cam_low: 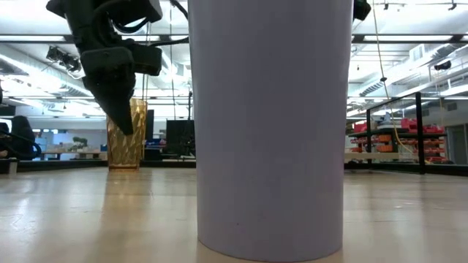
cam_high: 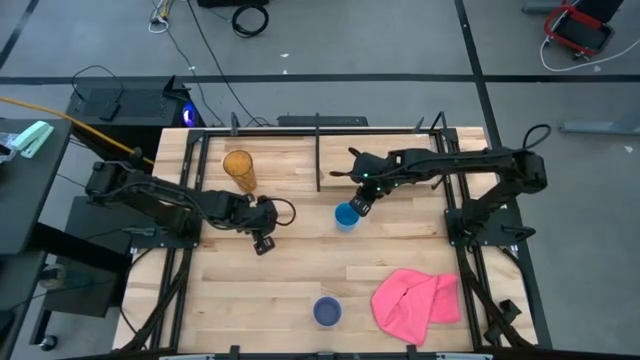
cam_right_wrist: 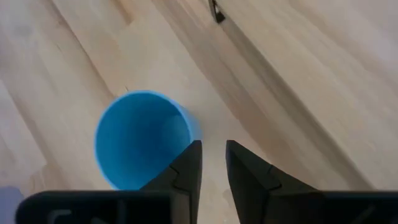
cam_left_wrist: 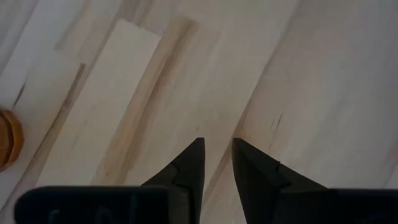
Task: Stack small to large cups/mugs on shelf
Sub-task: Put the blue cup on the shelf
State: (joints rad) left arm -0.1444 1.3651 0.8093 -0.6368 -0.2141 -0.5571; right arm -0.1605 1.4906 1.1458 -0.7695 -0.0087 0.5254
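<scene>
The short bright blue cup (cam_high: 346,216) stands upright on the tabletop near the middle, its open mouth up (cam_right_wrist: 143,138). My right gripper (cam_high: 360,205) (cam_right_wrist: 213,152) is part open and hangs just above it, beside the rim's far right side; I see no touch. The tall amber tumbler (cam_high: 240,170) (cam_low: 126,135) stands at the far left. The lavender-blue cup (cam_high: 327,311) (cam_low: 270,131) stands by the near edge. My left gripper (cam_high: 263,240) (cam_left_wrist: 217,149) (cam_low: 123,120) is part open and empty, pointing down above bare wood. The shelf (cam_high: 300,150) runs along the far edge.
A pink cloth (cam_high: 415,300) lies crumpled at the near right. Black posts and rods of the shelf (cam_high: 318,150) stand along the far edge. The lavender-blue cup and the cloth are between the two grippers and the near edge.
</scene>
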